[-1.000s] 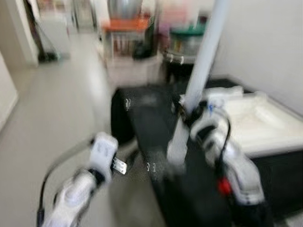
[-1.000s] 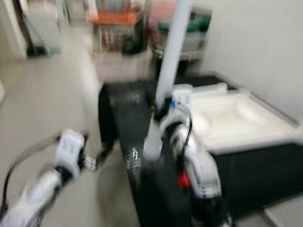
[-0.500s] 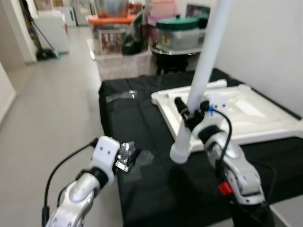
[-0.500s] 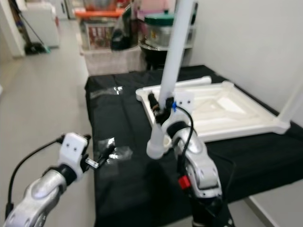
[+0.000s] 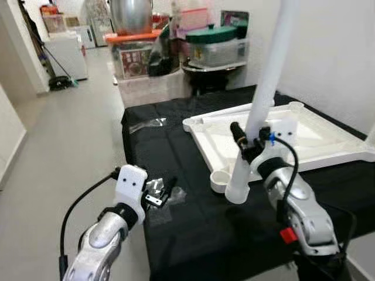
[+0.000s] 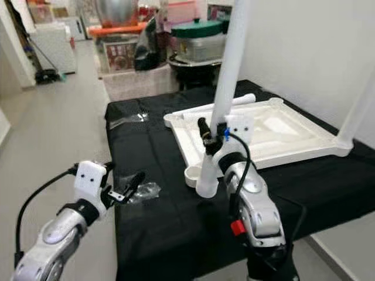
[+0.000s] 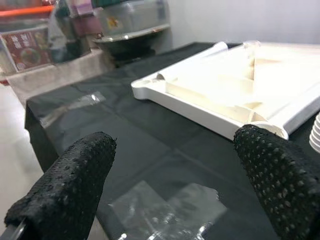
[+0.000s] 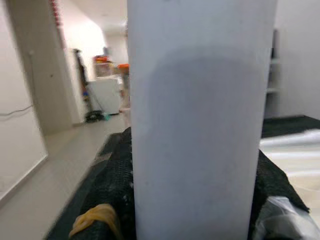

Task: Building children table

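1. Left eye view: A white tabletop [image 5: 304, 132] lies upside down on a black cloth [image 5: 176, 152] covering a low platform. The right gripper [image 5: 249, 143] is clamped around a long white table leg [image 5: 263, 99], held nearly upright with a slight tilt. The leg's lower end is held in the air near the round corner socket [image 5: 220, 178] at the near corner of the tabletop, above the cloth. The left gripper [image 5: 164, 193] is at the cloth's near-left edge, over a crumpled clear plastic bag [image 5: 176, 193].

2. Right eye view: Same arrangement. A second white leg [image 6: 357, 111] stands at the near-right corner of the tabletop. Another leg lies flat along the tabletop's far edge [image 6: 231, 102]. A second piece of clear plastic [image 6: 126, 120] lies on the cloth toward its far-left corner. Stacked storage bins [image 6: 199, 41] and a grey floor [image 6: 53, 134] are behind and to the left.

3. Left wrist view: The left gripper's two black textured fingers [image 7: 70, 180] stand wide apart, holding nothing. Between them, the cloth, the clear plastic bag [image 7: 170, 210] and the tabletop's near corner [image 7: 210, 95] are visible.

4. Right wrist view: The white leg [image 8: 200, 125] is seen close up, with black finger pads [image 8: 112, 185] pressed on either side of it. A corridor lies behind.
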Available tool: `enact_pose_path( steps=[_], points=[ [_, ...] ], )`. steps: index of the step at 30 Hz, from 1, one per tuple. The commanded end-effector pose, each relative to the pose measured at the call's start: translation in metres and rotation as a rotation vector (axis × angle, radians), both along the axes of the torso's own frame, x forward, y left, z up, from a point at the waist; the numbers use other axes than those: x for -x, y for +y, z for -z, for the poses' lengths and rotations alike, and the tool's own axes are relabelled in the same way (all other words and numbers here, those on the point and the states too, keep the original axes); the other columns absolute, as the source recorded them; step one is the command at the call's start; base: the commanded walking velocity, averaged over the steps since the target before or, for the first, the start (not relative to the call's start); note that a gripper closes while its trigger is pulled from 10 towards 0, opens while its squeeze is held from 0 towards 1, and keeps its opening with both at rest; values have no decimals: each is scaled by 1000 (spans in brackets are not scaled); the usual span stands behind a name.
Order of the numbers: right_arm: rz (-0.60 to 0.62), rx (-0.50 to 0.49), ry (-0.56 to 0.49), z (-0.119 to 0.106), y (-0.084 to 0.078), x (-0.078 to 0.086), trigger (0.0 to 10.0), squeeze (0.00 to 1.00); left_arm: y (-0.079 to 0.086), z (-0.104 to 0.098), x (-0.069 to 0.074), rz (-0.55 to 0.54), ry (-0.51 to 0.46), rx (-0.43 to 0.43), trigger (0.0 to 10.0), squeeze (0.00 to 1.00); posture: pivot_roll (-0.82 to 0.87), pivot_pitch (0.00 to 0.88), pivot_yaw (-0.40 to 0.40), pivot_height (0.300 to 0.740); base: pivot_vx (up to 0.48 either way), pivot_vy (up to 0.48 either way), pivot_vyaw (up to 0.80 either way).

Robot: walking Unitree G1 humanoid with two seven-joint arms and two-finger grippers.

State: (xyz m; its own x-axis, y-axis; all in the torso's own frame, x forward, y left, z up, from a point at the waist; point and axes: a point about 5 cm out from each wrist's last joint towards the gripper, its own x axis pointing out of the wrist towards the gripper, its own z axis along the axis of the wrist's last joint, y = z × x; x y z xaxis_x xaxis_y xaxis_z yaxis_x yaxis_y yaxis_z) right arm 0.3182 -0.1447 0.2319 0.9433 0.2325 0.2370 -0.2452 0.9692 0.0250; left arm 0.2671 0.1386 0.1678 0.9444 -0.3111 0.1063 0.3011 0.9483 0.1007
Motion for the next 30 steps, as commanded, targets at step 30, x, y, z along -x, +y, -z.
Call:
enact_pose_path(
  steps=[30],
  points=[
    [-38, 17, -53, -5, 8, -1, 10000, 0, -8, 0, 3, 57, -19, 11, 10000, 0, 53, 0, -36, 740, 204, 0, 0]
  ],
)
